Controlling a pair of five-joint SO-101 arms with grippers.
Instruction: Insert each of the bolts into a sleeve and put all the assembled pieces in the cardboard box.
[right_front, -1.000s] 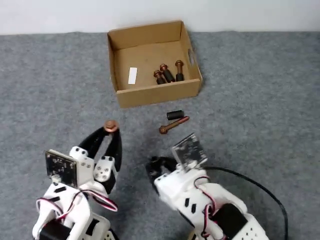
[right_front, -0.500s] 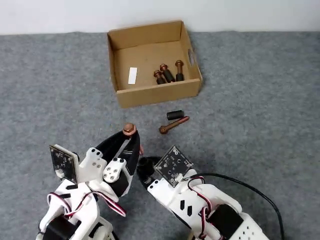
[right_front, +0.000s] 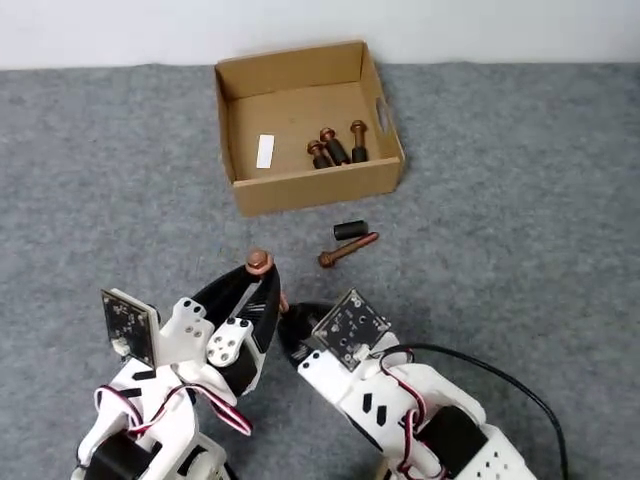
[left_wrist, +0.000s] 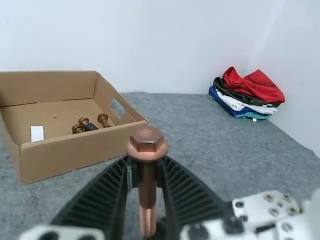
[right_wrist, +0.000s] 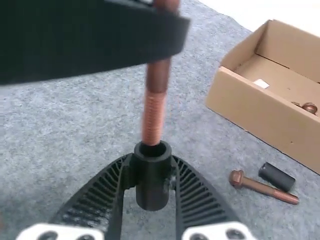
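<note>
My left gripper (left_wrist: 146, 172) is shut on a copper bolt (left_wrist: 145, 180), held upright with its hex head (right_front: 258, 261) on top. My right gripper (right_wrist: 152, 180) is shut on a black sleeve (right_wrist: 152, 172), also upright, directly under the bolt. The bolt's threaded tip (right_wrist: 152, 131) is just above the sleeve's mouth. Another loose bolt (right_front: 347, 249) and a loose black sleeve (right_front: 350, 229) lie on the carpet in front of the cardboard box (right_front: 312, 187). Three assembled pieces (right_front: 335, 147) lie inside the box.
Grey carpet covers the table. A white label (right_front: 265, 151) lies on the box floor. A pile of folded clothes (left_wrist: 246, 94) sits by the wall, far off in the left wrist view. Open carpet stretches to both sides of the box.
The left gripper swung right with the bolt, and the right gripper brought the sleeve up beneath it. In the last half second they closed together so the bolt's tip is just above the sleeve.
</note>
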